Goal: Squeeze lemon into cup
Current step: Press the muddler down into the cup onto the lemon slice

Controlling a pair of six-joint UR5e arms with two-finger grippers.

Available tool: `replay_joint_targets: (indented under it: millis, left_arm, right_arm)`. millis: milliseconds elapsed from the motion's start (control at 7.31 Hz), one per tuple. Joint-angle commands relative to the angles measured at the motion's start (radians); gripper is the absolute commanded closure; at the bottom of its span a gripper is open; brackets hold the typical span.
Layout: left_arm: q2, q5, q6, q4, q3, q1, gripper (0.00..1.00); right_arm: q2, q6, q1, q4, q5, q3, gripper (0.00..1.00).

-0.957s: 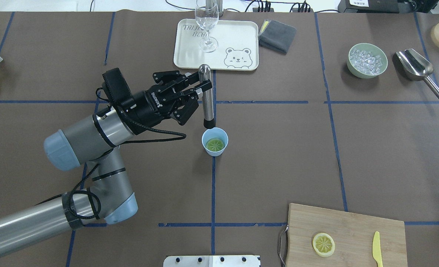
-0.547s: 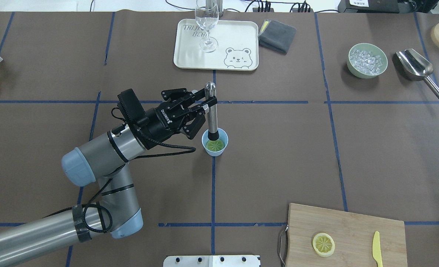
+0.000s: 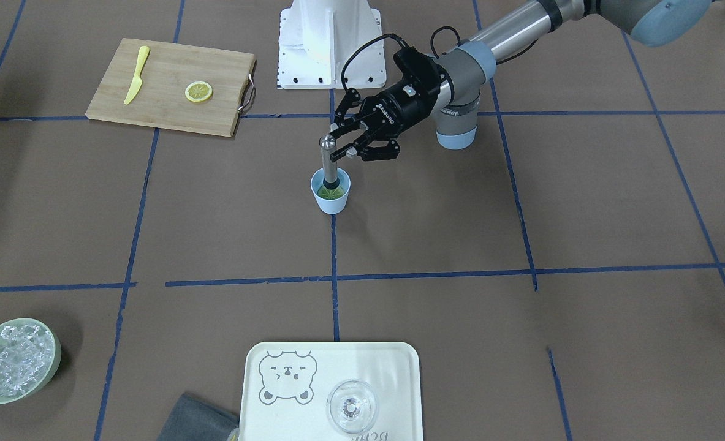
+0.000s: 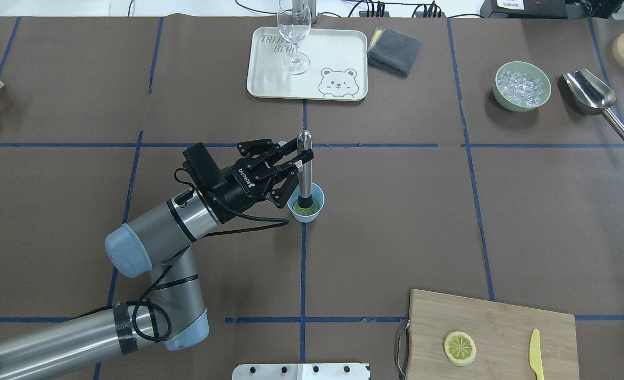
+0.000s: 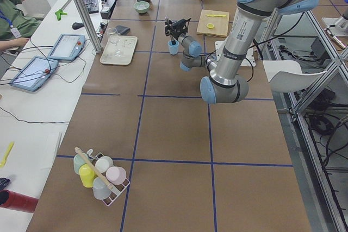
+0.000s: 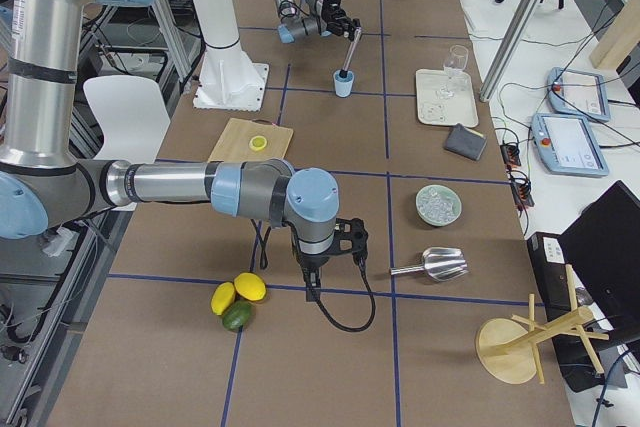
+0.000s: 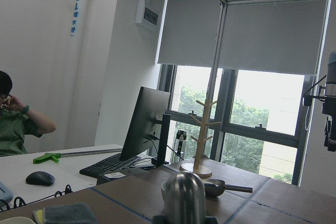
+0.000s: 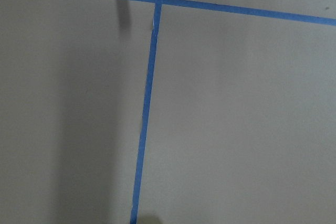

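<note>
1. Front-facing: the left gripper is clamped on a steel muddler near its top; the black tip is down in the cup, over the lemon lying inside
2. Overhead: the cup sits on a blue tape line; a second slice lies on the cutting board, near right
3. Right side: the right gripper hangs near the scoop; whether its fingers are apart or together cannot be told

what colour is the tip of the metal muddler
Black; the muddler shows best in the overhead view.
</note>
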Motion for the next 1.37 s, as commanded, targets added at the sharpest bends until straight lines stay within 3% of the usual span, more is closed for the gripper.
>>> replay_joint_targets:
  millis: [0,547,1230]
  left_arm:
    - [-0.008,0.031,0.001,0.0,0.051,0.013,1.0]
    - [-0.008,0.049,0.001,0.0,0.053,0.033,1.0]
    - [-0.009,0.002,-0.014,-0.009,-0.08,-0.059,1.0]
  right_arm:
    - [0.001,0.001,-0.001,0.0,0.0,-0.003,0.0]
    - [0.002,0.002,-0.001,0.0,0.002,-0.007,0.0]
    - [0.004,0.002,-0.001,0.0,0.002,-0.007,0.0]
